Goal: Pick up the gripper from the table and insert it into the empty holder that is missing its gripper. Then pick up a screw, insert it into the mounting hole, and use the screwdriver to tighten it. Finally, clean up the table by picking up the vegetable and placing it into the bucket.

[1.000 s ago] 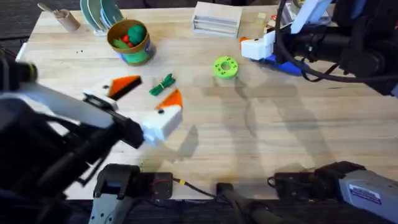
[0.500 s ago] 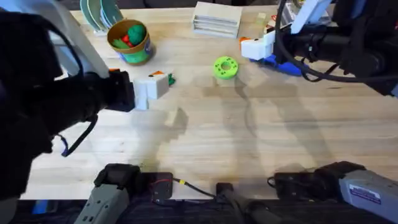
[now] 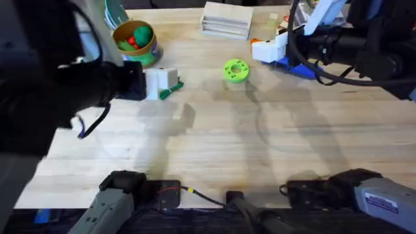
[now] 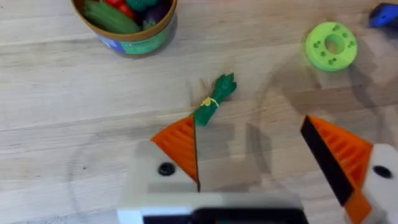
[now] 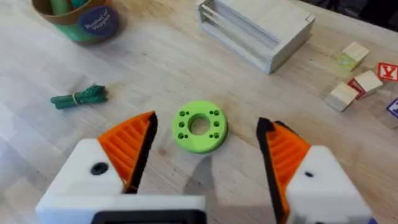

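Left gripper (image 4: 249, 158) now farther forward, open jaws straddling vegetable (image 4: 213, 107).

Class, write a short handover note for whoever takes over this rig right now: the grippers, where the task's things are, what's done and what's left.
Left gripper: open, empty, hovering close over the vegetable.
Right gripper: open, empty, to the right of the lime-green disc.
The vegetable lies on the table, apart from the bucket, which holds other toy food. The screwdriver is at the far right, by the right arm.
Done: the holder and screw steps cannot be judged from these views.
Left: grasp the vegetable and drop it into the bucket.
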Controlling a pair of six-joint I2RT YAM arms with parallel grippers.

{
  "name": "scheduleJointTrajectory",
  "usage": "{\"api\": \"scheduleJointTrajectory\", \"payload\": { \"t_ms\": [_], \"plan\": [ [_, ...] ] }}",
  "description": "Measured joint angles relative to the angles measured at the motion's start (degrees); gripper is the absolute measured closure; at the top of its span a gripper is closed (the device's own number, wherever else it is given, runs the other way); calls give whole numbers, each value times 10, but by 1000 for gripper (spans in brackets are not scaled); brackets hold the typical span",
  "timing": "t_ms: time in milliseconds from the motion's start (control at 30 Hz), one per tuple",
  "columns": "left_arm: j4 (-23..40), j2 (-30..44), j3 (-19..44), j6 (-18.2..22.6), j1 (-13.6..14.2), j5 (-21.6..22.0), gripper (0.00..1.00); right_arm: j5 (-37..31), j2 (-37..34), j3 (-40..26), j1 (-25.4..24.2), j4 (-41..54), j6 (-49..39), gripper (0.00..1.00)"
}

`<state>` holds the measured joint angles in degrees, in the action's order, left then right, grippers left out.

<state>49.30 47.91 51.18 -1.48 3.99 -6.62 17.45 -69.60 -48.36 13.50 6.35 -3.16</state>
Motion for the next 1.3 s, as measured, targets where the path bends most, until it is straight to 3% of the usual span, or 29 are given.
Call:
{"api": "scheduleJointTrajectory", "payload": {
  "t_ms": [200,433,700,867,1100,1300],
  "plan": [
    [-19,86,0,27,0,2,8,0,0,0,0,0,0,9],
    [-60,194,0,118,0,-3,8,0,0,0,0,0,0,10],
    [-108,296,0,248,0,-39,8,0,0,0,0,0,0,10],
    [-115,349,0,302,0,-43,7,0,0,0,0,0,0,10],
    [-172,433,0,337,0,-43,6,0,0,0,0,0,0,10],
    [-178,445,4,341,0,-55,74,0,0,0,0,0,0,10]
  ]
}}
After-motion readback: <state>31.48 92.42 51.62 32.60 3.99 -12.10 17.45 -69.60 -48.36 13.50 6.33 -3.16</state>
